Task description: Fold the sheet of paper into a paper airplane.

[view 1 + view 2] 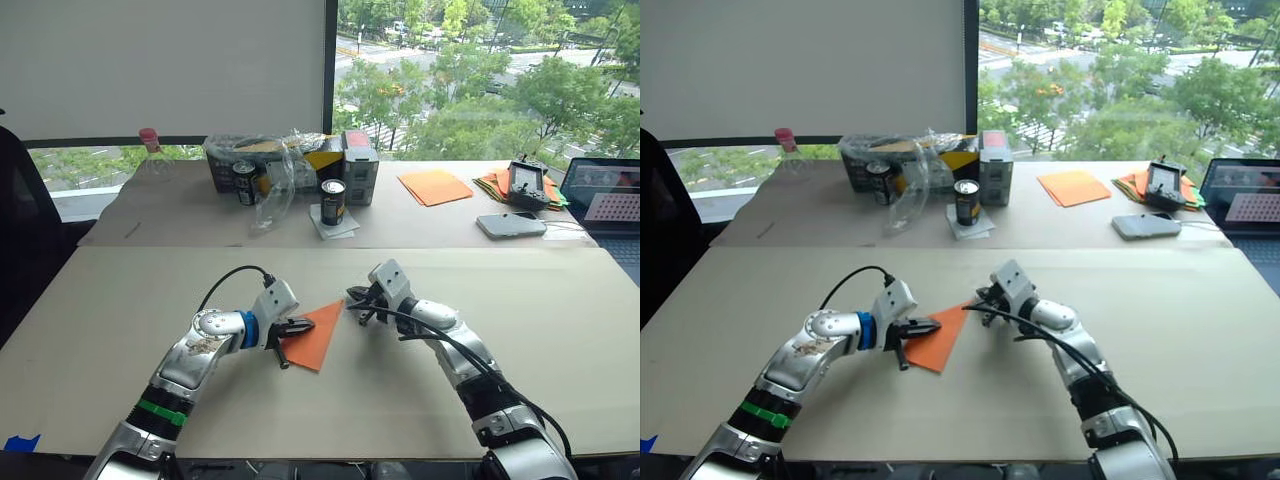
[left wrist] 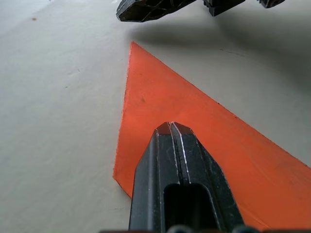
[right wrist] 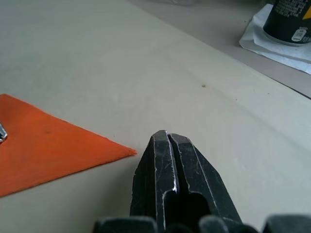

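Folded paper point(image 1: 316, 335) flat on near table point(image 1: 120, 300) (between grippers); can point(image 1: 332, 201) on far table.

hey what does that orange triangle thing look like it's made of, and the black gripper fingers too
The sheet of paper looks like thin matte orange paper: it lies flat with crisp, sharp edges. The left gripper fingers look like hard black plastic with a slight sheen, judging by the pale glints along their edges; coated metal is possible.

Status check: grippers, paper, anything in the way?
Left gripper shut, pressing down on the folded orange paper. Right gripper shut, empty, just off the paper's point. Nothing blocking.
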Available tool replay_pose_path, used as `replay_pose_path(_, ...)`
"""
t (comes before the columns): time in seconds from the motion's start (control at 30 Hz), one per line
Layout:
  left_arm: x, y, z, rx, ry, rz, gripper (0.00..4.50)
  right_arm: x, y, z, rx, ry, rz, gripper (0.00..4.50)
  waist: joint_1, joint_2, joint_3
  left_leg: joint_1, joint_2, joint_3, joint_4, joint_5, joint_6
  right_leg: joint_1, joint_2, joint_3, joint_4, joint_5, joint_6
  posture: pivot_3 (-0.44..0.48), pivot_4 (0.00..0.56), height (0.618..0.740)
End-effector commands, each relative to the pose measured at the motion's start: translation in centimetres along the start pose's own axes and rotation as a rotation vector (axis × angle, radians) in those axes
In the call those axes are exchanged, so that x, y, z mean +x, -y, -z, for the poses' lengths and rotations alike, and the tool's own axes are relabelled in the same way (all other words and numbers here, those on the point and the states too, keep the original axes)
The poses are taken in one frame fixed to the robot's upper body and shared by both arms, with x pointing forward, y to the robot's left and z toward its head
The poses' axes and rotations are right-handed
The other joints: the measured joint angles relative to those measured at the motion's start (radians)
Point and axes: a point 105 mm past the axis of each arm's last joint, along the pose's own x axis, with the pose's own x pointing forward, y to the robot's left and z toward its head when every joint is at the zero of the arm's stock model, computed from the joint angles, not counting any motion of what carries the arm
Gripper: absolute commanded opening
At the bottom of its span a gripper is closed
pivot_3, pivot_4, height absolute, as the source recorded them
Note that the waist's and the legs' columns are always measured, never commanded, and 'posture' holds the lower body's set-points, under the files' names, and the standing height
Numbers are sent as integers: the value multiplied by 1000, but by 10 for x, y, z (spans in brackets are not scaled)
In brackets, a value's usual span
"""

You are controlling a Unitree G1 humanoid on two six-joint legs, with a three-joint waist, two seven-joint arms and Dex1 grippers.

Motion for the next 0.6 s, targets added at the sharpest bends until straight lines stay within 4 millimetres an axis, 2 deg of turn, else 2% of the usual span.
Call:
replay_pose_path(0.03, 2, -1, 15, -29, -51, -1, 32, -3, -23, -15, -55, 77, -108, 0, 0, 0, 0, 0, 0, 0, 0, 0, 0, 0, 0, 0, 0, 0, 0, 0, 150, 670)
replay_pose_path(0.33, 4, -3, 12, -19, -44, 7, 32, 0, -33, 9, -19, 11, -129, 0, 1, 0, 0, 0, 0, 0, 0, 0, 0, 0, 0, 0, 0, 0, 0, 0, 150, 670)
replay_pose_path(0.6, 7, -3, 10, -16, -40, 14, 32, -6, -61, 32, -83, -115, -288, 0, 1, 0, 0, 1, 0, 0, 0, 0, 0, 1, 0, 0, 0, 0, 0, 0, 150, 670)
